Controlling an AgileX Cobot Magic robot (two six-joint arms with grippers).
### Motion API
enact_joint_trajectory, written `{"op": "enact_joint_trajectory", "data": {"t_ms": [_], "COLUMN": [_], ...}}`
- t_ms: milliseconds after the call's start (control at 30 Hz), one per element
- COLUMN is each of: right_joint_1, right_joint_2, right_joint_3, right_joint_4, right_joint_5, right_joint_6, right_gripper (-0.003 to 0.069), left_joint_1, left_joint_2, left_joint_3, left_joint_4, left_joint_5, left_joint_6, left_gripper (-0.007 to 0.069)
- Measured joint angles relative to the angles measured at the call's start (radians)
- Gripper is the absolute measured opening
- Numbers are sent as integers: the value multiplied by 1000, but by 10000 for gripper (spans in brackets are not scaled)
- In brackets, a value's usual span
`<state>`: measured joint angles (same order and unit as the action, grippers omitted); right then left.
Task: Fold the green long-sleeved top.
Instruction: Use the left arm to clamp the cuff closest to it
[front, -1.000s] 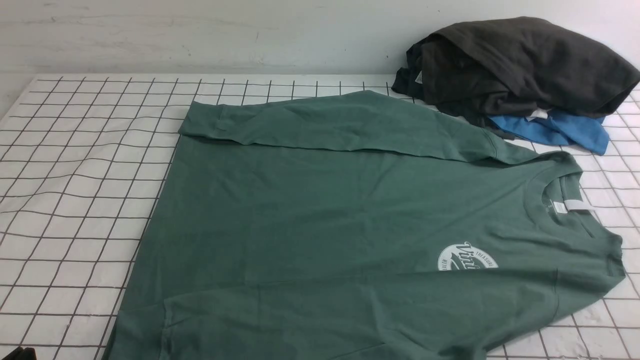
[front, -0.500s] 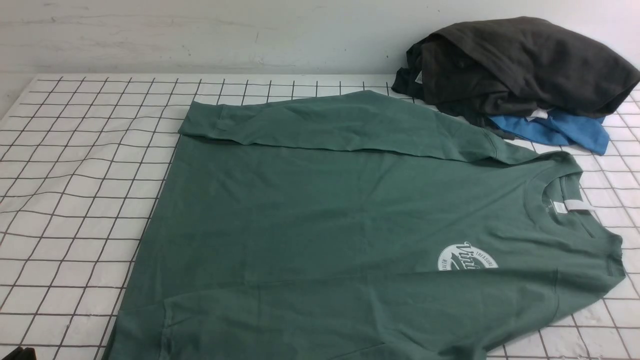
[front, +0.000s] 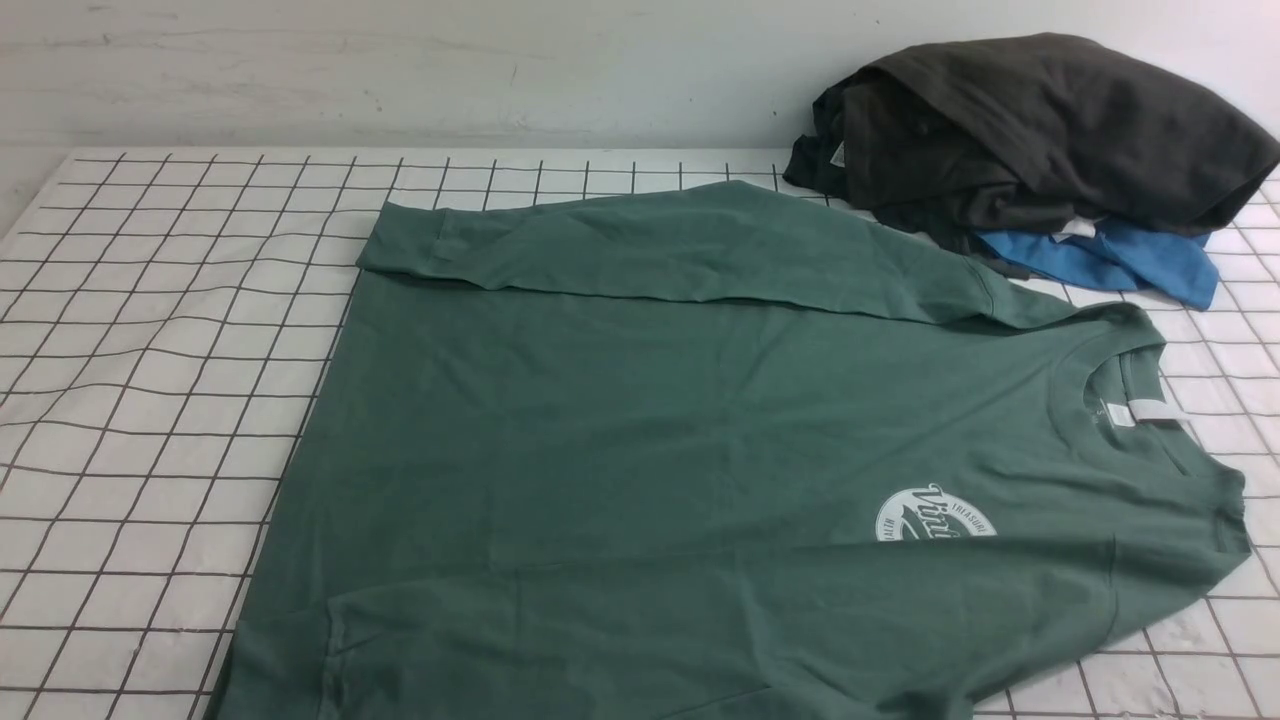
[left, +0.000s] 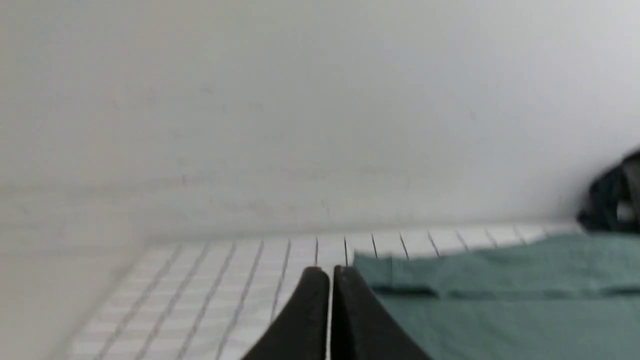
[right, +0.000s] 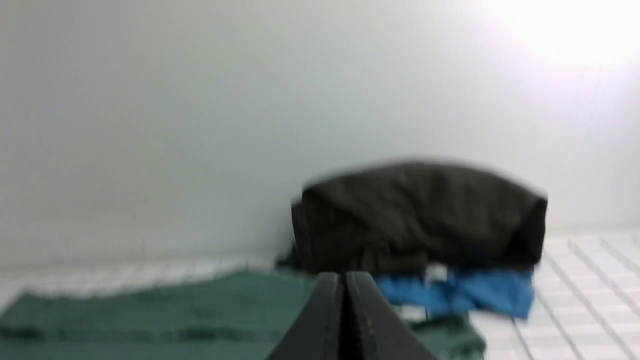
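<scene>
Three garments lie on the white, black-gridded table (front: 150, 350).

Front view: the green long-sleeved top (front: 650, 450) is spread flat over the centre, with its collar toward 3 o'clock and its hem toward 9 o'clock. One sleeve (front: 640, 250) is folded along its 12 o'clock edge. The white round logo (front: 935, 515) sits toward 4 o'clock, and the white neck label (front: 1135, 412) lies inside the collar. At 1 o'clock a dark charcoal garment (front: 1030, 130) is heaped on a bright blue garment (front: 1110, 260), just beside the top's shoulder.

Left wrist view: the left pincer (left: 330, 272) is clenched, grasping nothing, above the table, far from the folded sleeve's cuff.

Right wrist view: the right pincer (right: 343, 277) is clenched and empty. The top is blurred and lies before the charcoal heap.
</scene>
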<state>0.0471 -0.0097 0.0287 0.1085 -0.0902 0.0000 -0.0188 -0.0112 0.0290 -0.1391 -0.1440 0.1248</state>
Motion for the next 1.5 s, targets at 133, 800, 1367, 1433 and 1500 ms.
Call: {"op": "enact_joint_trajectory", "data": {"t_ms": [133, 800, 1367, 1433, 1500], "right_joint_1": [0, 0, 141, 147, 149], "right_joint_2": [0, 669, 1222, 1222, 1223], "right_joint_3": [0, -642, -780, -780, -780], "right_joint_4": [15, -158, 121, 126, 130], "right_joint_5": [-239, 401, 788, 770, 754], "right_joint_6": [43, 0, -351, -361, -367], "right_gripper": [-14, -11, -10, -10, -10], "left_joint_1": [0, 0, 0, 0, 0], "left_joint_2": [0, 732, 1429, 1469, 1515], "left_joint_3": [0, -747, -786, -786, -786], "left_joint_4": [-1, 40, -96, -96, -92], "left_joint_5": [-280, 491, 898, 892, 871], "left_joint_6": [-23, -96, 40, 41, 42], "left_gripper": [-3, -3, 340, 370, 373]}}
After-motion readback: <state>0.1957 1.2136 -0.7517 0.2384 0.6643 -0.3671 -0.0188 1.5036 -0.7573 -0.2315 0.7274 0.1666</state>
